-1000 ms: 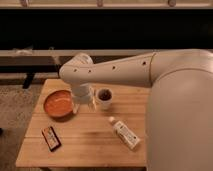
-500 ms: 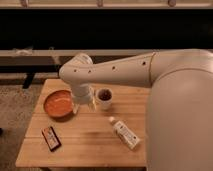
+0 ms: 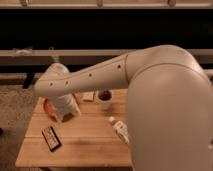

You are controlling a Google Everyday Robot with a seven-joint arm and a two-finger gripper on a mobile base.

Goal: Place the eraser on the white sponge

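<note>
Pincer (image 3: 64,111) and wrist hang at the end of the long white arm (image 3: 95,75), well above the far-left part of the bench (image 3: 90,147) and in front of the orange bowl (image 3: 48,107), which they partly hide. Whether the pincer is spread or pressed together cannot be told from this view, and nothing can be seen in its grip.

The eraser (image 3: 51,138) lies flat on the near-left part of the bench, just nearer than the pincer and slightly left of it, turned at an angle to the bench edge and apart from everything else. The white sponge (image 3: 88,96) sits farther back, to the right of the pincer and just beside the white cup (image 3: 104,99). A white bottle (image 3: 120,129) lies to the right, near the robot's body.

The step in hand looks like the reach for the eraser. The task appears barely begun. To do this step well, the robot would bring the pincer toward the near edge and clear the bowl rim. It would turn the wrist to match the eraser's slant and close across its narrow width. The block is thin, so the descent must go almost to the wood. The later carry should stay clear of the cup.
</note>
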